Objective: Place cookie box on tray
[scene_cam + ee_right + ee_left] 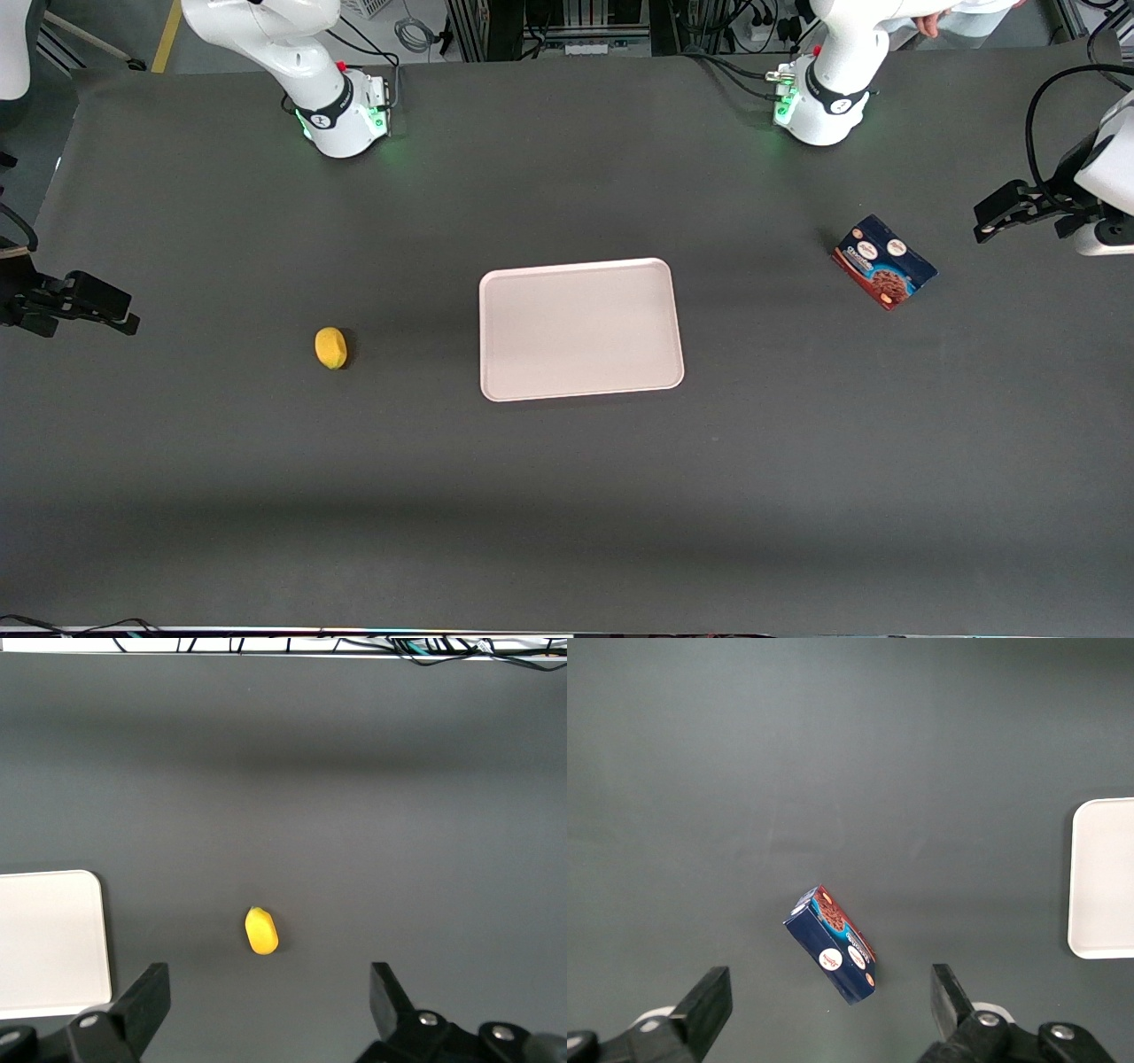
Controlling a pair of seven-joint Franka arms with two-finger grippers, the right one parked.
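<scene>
1. Lying on the table (567, 496) toward the working arm's end, well apart from the tray (580, 270): cookie box (883, 263), tilted askew.
2. Hovering high near that box, fingers spread wide and empty: end effector (831, 1005).
3. Step in hand, judging by this: approach, no grasp yet.
4. Next: turn to match the box's skew, descend, close across its narrow sides.

1 cookie box (883, 263), 1 tray (580, 329), 1 yellow obj (330, 347).
</scene>
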